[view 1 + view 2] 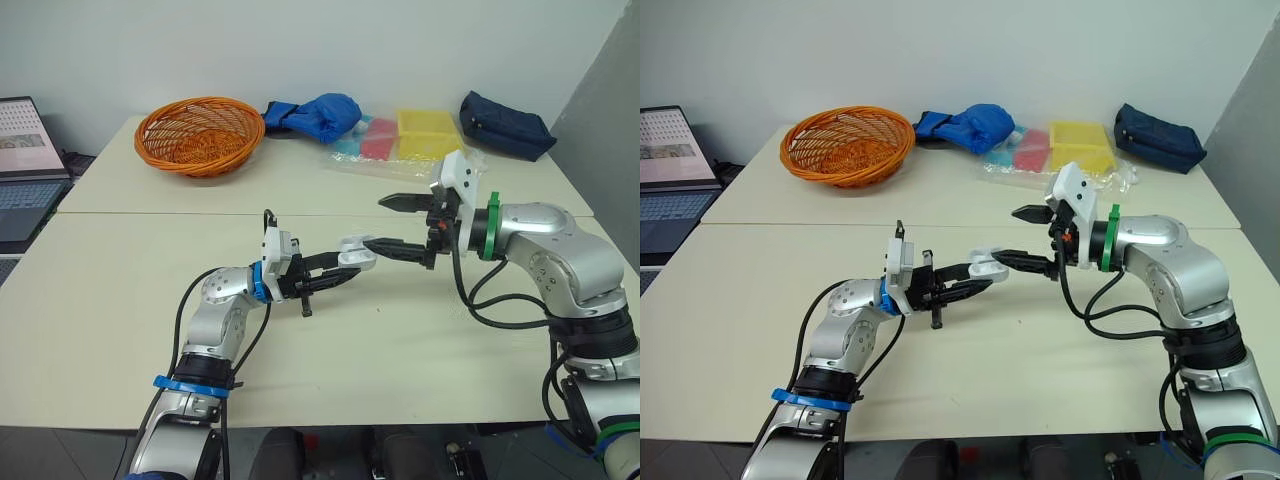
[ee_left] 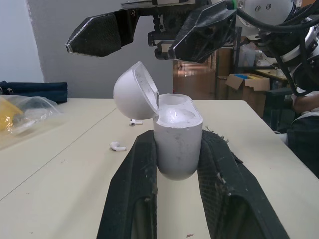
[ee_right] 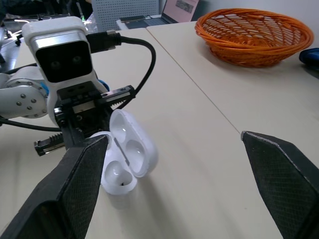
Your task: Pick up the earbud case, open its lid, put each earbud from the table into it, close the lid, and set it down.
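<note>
White and already hinged open, the earbud case (image 2: pixel 177 144) is clamped between the fingers of the left gripper (image 1: pixel 335 270) above the middle of the table (image 1: pixel 150 300). Just right of it hangs the right gripper (image 1: pixel 390 224), spread wide and empty, its lower finger close to the lid (image 2: pixel 133 92); whether they touch I cannot tell. Lid-opening looks done, so loading is due: the right gripper should drop to the two earbuds (image 2: pixel 118 146) lying on the tabletop past the case, narrow over one, and carry it into an empty well.
</note>
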Available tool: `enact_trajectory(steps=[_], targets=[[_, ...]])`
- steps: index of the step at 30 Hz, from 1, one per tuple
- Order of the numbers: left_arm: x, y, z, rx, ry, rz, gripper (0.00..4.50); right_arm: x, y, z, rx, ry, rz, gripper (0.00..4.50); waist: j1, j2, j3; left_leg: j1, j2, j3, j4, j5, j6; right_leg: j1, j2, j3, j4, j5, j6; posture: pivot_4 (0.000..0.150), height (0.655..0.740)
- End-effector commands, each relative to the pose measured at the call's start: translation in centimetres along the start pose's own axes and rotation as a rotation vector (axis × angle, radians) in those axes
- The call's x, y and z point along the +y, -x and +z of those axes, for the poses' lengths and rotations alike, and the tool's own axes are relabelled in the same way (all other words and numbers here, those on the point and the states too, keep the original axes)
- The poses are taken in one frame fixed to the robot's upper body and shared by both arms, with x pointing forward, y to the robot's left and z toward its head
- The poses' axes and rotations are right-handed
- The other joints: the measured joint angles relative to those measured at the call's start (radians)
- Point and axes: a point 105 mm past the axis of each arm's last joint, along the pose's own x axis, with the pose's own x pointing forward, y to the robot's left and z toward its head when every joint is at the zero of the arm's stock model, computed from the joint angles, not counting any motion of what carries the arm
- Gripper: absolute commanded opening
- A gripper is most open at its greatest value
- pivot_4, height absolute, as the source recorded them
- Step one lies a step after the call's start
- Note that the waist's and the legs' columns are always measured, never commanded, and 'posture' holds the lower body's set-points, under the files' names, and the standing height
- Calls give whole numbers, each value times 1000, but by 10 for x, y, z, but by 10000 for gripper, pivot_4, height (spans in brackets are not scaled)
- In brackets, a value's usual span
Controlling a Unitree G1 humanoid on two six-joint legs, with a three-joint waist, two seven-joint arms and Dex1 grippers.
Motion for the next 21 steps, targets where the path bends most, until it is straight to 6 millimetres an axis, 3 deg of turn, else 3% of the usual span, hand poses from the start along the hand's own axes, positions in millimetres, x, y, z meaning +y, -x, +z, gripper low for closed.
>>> enact_trajectory(steps=[1,3,5,9,12,18,21], targets=[[2,-1,7,-21,-37,18,7338,12,11,19,-78,-23,45,44518,0,0,0,0,0,0,0,0,0,0,0,0,0,0,0,1500,7400],[5,2,6,-17,-46,52,7338,13,16,21,-88,-58,37,44518,1,0,0,-1,0,0,0,0,0,0,0,0,0,0,0,1500,7400],[17,12,6,3,-104,148,7338,2,33,11,-76,-132,-72,44518,1,0,0,-1,0,0,0,0,0,0,0,0,0,0,0,1500,7400],[43,39,9,-9,-140,407,7338,-29,71,-40,45,-202,-438,44518,3,0,0,-1,0,-1,0,0,0,0,-1,0,-1,0,0,1500,7400],[46,48,9,-19,-156,518,7338,-48,88,-74,104,-228,-681,44518,-1,0,0,-1,0,0,0,0,0,0,-1,1,-1,0,0,1500,7400],[44,53,7,-25,-158,605,7338,-59,87,-99,117,-238,-820,44518,-2,0,0,0,0,1,0,0,0,-1,0,1,0,0,1,1500,7400],[44,50,11,-40,-167,643,7338,-81,72,-119,99,-285,-966,44518,-7,0,0,1,0,2,0,0,0,0,0,2,0,1,1,1500,7400]])
